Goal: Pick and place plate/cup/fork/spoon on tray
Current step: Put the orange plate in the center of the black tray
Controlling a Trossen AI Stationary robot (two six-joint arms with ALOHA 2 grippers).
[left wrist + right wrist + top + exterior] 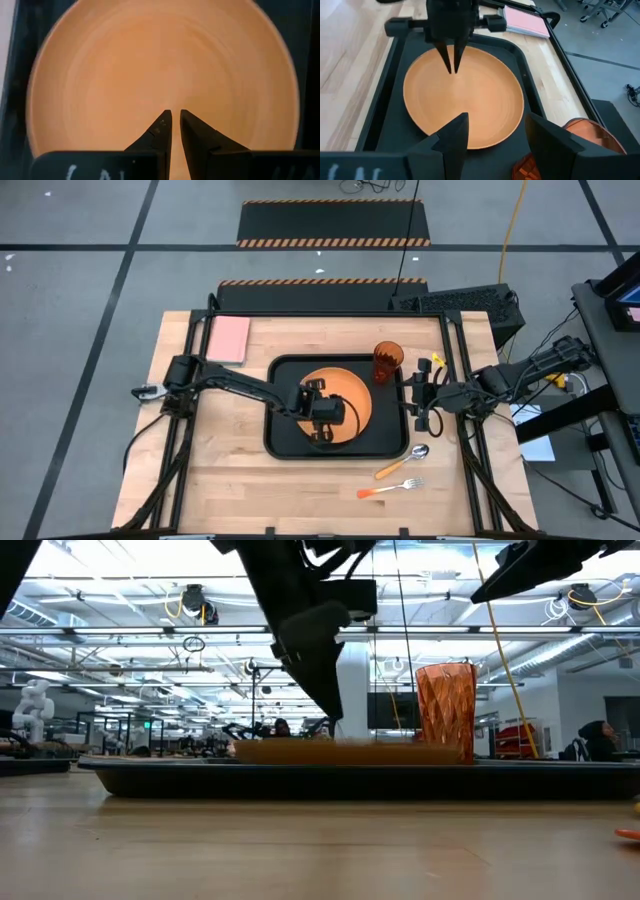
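Plate [352,402] and cup [388,362] lying on the tray [285,442]; fork [390,487] and spoon [402,461] remaining on the counter [250,495].

The left end effector [453,64], fingers nearly together and holding nothing, is hovering over the plate at the tray's centre. The right end effector [417,398], jaws wide and empty, is waiting at the tray's right edge beside the cup. Judged progress: roughly half, both utensils lying near the counter's front right.

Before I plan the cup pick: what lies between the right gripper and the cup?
High view: only the tray's black rim lies between right gripper and cup.
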